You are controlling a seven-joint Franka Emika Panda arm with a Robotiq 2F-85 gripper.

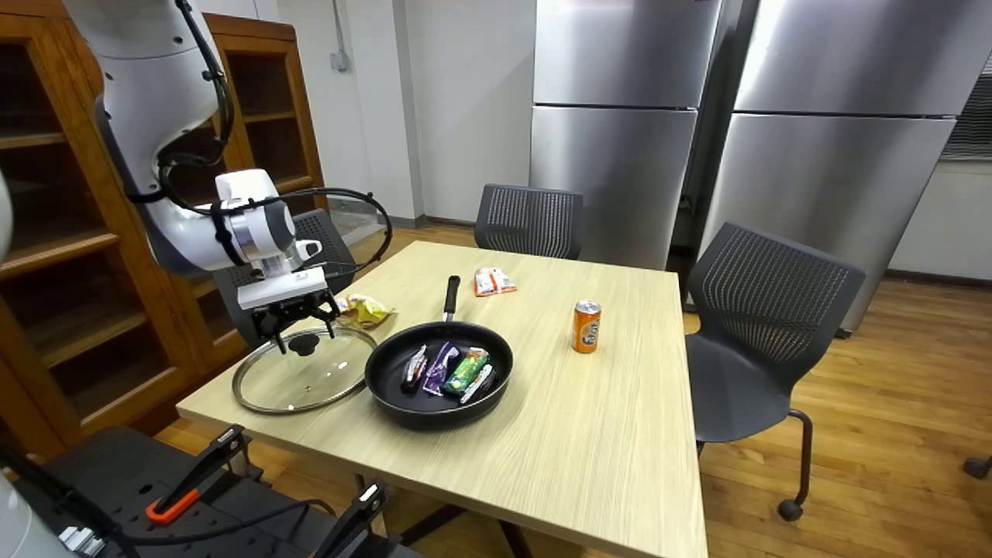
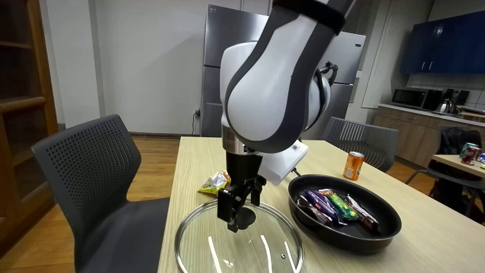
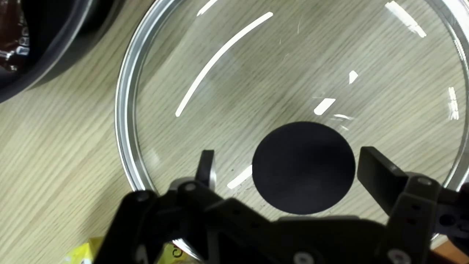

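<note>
Your jaws stand apart astride the black knob (image 3: pixel 303 168). Grip there: the glass lid (image 3: pixel 293 80) is likely stiff, slippery and fragile.

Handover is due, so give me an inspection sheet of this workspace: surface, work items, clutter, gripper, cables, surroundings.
Surface: pale wood-grain table.
Work items: glass lid flat on the table, black knob up; frying pan beside it holds wrapped bars.
Clutter: yellow packet, white-and-red packet, upright orange can.
Gripper: open, knob between its fingers in the wrist view.
Cables: black cable looping off the arm.
Surroundings: dark chairs, steel refrigerators, wooden cabinet.
</note>
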